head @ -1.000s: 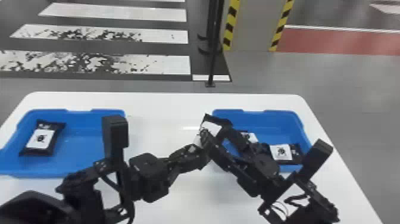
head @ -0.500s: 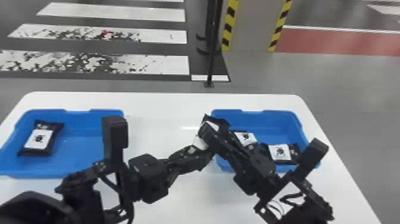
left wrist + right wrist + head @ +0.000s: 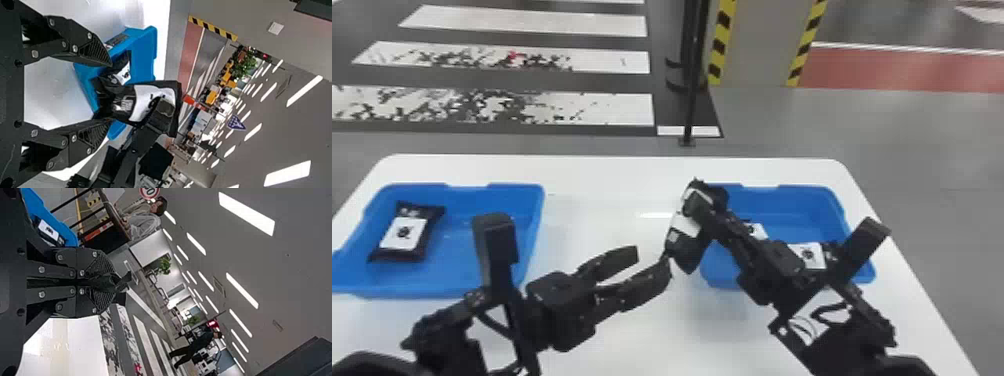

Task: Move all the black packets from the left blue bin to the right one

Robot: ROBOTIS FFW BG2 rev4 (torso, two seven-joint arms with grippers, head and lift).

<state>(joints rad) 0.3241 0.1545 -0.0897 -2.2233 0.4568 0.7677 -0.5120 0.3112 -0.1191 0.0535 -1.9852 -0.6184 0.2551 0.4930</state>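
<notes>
One packet (image 3: pixel 684 242) in right pincer (image 3: pixel 699 201), left (image 3: pixel 651 263) agape

The far bench (image 3: pixel 592 172) is offering room; the right tool (image 3: pixel 701 201) and packet (image 3: pixel 689 250) are crowding the right bin (image 3: pixel 794 188) on its left.

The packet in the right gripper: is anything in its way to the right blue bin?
Nothing visible, beyond the rim of the right blue bin. The held packet is by that bin's left side; the left gripper, jaws open, is on the packet's other side.
</notes>
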